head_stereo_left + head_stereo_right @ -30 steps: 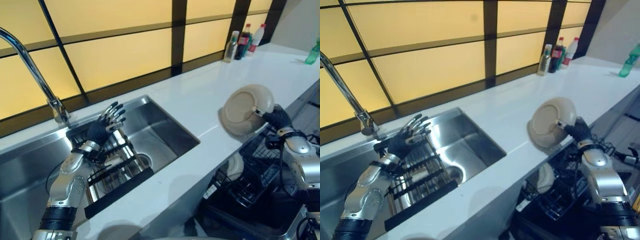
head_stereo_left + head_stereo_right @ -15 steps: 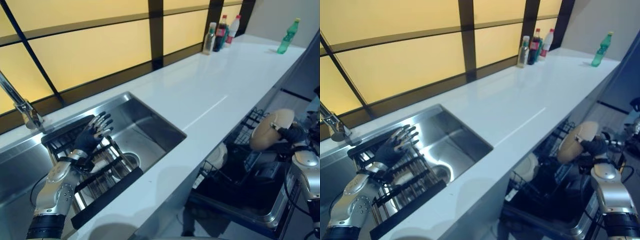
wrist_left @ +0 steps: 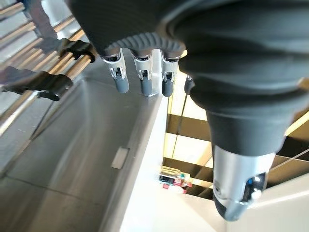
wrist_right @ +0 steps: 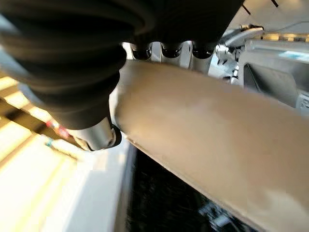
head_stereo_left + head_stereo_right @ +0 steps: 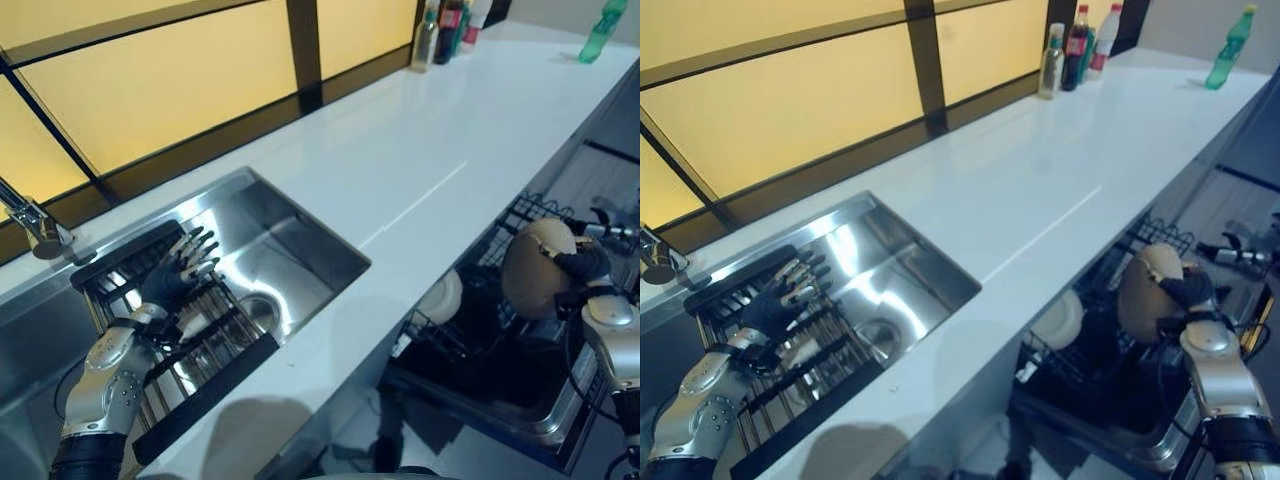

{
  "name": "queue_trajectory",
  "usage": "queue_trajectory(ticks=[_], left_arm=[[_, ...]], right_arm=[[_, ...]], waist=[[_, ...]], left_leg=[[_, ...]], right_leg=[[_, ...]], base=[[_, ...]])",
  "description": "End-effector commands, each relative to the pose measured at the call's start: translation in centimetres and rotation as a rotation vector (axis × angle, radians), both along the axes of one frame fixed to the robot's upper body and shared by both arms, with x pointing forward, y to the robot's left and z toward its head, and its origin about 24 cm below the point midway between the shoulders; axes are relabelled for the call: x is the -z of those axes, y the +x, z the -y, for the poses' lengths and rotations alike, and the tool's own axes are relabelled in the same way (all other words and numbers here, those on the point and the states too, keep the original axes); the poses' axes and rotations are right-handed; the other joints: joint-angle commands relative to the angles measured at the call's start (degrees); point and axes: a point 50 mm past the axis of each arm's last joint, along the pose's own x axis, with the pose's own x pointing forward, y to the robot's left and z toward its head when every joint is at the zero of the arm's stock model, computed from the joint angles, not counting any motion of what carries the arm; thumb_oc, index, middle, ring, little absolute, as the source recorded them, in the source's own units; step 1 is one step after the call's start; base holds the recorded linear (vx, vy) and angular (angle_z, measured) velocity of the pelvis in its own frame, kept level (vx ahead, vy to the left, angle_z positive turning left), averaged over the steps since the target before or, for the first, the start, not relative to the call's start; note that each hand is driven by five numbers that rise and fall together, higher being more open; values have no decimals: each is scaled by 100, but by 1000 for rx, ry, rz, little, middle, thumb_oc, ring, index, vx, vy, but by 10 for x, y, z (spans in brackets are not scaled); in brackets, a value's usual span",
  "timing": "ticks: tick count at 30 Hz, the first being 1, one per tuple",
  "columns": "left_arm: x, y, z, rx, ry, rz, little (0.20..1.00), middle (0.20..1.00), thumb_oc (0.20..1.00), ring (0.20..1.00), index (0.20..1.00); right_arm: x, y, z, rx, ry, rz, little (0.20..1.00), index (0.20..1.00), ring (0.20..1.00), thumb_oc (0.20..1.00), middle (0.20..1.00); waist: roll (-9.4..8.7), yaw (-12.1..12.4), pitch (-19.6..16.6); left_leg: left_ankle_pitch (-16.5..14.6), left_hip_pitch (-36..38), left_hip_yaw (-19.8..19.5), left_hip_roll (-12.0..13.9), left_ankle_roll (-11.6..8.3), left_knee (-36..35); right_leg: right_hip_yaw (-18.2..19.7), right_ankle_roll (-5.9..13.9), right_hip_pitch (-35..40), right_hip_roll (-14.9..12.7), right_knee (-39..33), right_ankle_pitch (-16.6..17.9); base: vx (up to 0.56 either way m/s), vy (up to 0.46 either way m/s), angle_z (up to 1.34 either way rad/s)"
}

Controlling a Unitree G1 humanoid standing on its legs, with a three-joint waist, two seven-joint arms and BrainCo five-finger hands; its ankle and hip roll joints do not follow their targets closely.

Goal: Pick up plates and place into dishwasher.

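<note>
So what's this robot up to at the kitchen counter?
It is loading a dishwasher. Its right hand grips a beige plate, held on edge over the dishwasher's pulled-out rack below the white counter. A white dish already sits in that rack. Its left hand, fingers spread and holding nothing, hovers over the drying rack in the steel sink.

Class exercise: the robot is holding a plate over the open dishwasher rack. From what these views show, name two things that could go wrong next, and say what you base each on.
1. The right hand grips the beige plate by its rim only, above the dishwasher rack; it might slip and drop.
2. A white dish already sits in the rack; the lowered plate could knock it.
The left hand rests open over the sink rack, idle.
</note>
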Motion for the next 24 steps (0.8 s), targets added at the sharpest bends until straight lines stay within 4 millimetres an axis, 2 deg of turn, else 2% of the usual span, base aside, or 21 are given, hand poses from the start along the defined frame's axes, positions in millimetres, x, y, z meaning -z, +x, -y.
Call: queue_trajectory(ticks=[1, 11, 16, 21, 24], left_arm=[[-20, 5, -9, -10, 63, 68, 1000, 1000, 1000, 1000, 1000], [-51, 27, -4, -25, 73, 171, 1000, 1000, 1000, 1000, 1000], [-71, 37, -3, -23, 75, 239, 1000, 1000, 1000, 1000, 1000], [-76, 37, -3, -34, 72, 251, 1000, 1000, 1000, 1000, 1000], [-76, 34, -5, -34, 76, 250, 1000, 1000, 1000, 1000, 1000]], right_arm=[[-42, 23, -3, -36, -123, 96, 200, 200, 200, 200, 200], [-71, 50, -10, -61, -234, 119, 200, 200, 200, 200, 200], [-96, 60, -13, -58, -364, 127, 200, 200, 200, 200, 200], [-116, 60, -5, -39, -553, 97, 200, 200, 200, 200, 200], [-130, 55, 6, 2, -663, 79, 200, 200, 200, 200, 200]], waist=[[-288, 188, -99], [-246, 245, 731], [-133, 249, 1129], [-97, 245, 1310], [-92, 252, 1387]], left_leg=[[-377, -993, -297, -282, 317, 999], [-204, -2009, -389, -191, 237, 1618], [-87, -2488, -431, -178, 237, 1770], [-28, -2661, -436, -152, 229, 1845], [12, -2709, -445, -123, 221, 1854]], right_leg=[[-166, 267, -247, -233, 808, -908], [-240, 173, -1007, -219, 1242, -865], [-312, 102, -1443, -204, 1433, -845], [-394, 34, -1567, -197, 1498, -855], [-433, 0, -1603, -174, 1540, -869]], base=[[-44, -41, 8], [-121, -60, 6], [-120, -47, 5], [3, -42, 1], [33, -53, 8]])
